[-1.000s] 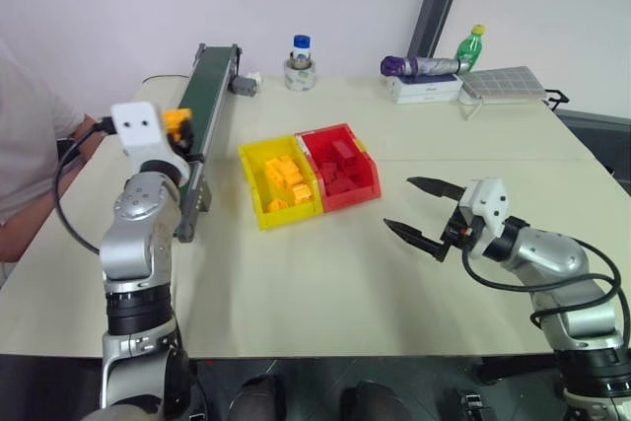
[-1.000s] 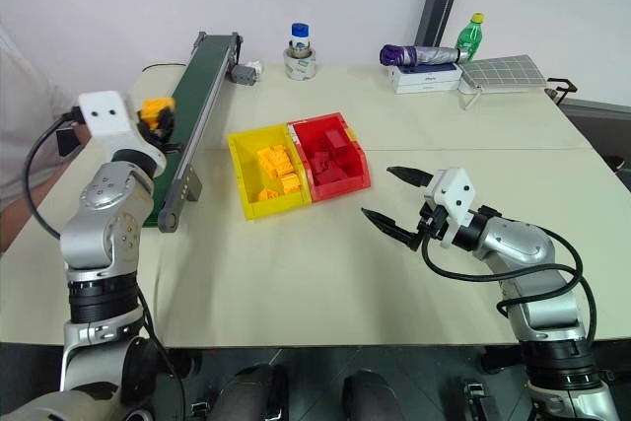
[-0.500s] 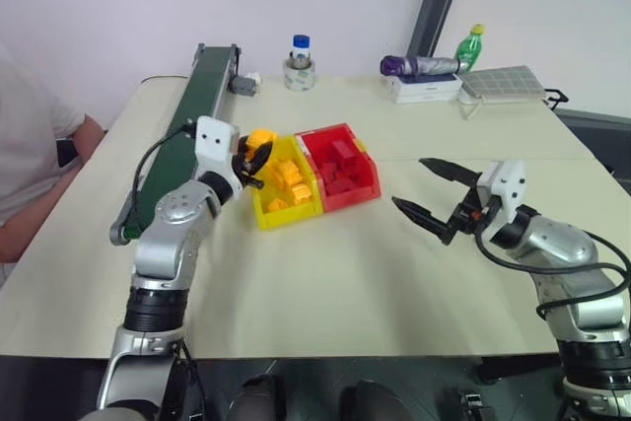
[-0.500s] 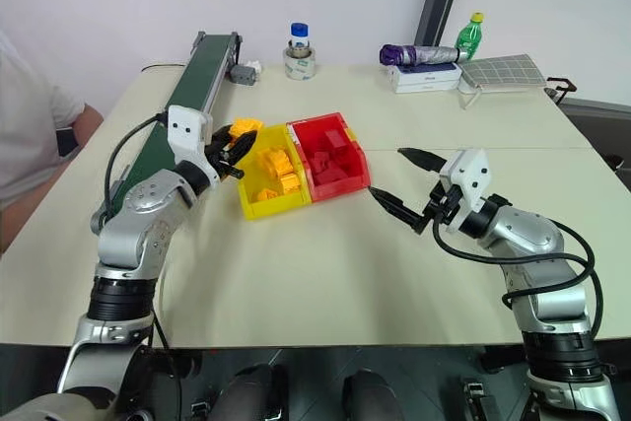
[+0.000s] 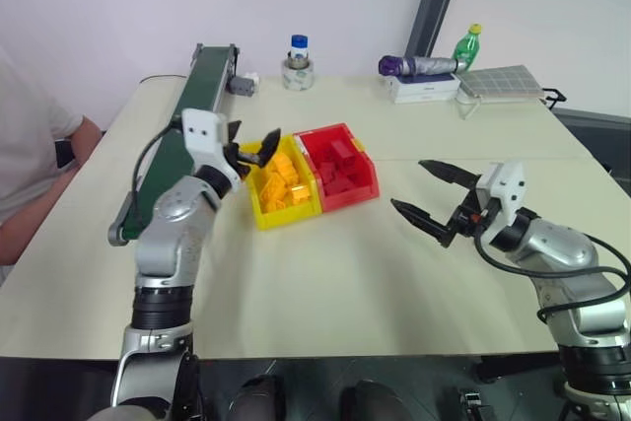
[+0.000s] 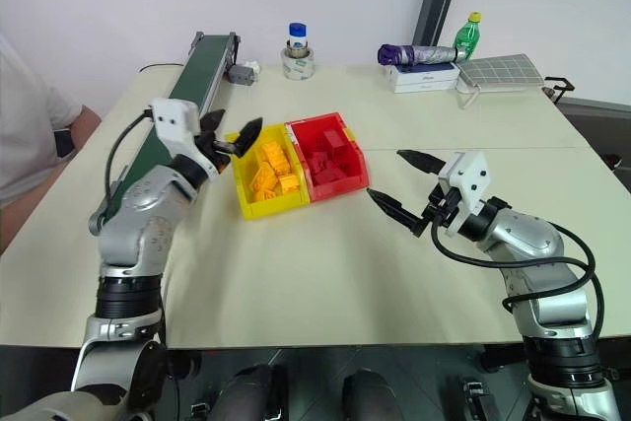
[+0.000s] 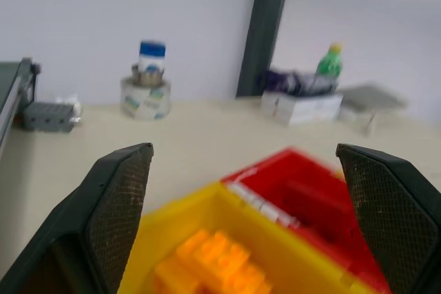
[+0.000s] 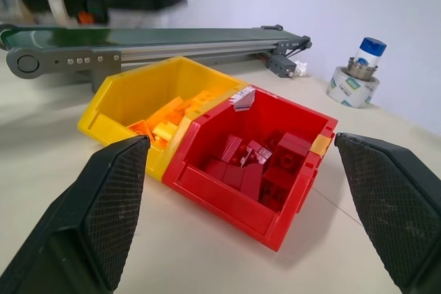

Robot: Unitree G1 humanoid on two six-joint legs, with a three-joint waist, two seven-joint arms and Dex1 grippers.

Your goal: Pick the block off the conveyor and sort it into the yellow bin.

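Observation:
My left gripper (image 5: 254, 137) hovers open over the back left corner of the yellow bin (image 5: 281, 216), with nothing between its fingers. Several yellow-orange bricks (image 5: 284, 176) lie piled inside the bin; I cannot tell which of them is the block. The conveyor (image 5: 202, 86), a dark green belt with grey rails, runs along the table's left side with nothing on the part I see. My right gripper (image 5: 410, 184) stands open above the table, right of the red bin (image 5: 360, 199), pointing toward both bins (image 8: 207, 129).
The red bin, joined to the yellow one, holds red bricks. A person (image 5: 30, 145) sits at the table's left edge. At the back stand a tape roll with a bottle (image 5: 299, 71), an umbrella on a box (image 5: 424, 66), a green bottle (image 5: 465, 46) and a grey panel (image 5: 503, 81).
My left arm swung from the conveyor to the yellow bin with the block in its gripper, then the gripper opened and the block left it. The right gripper barely moved.

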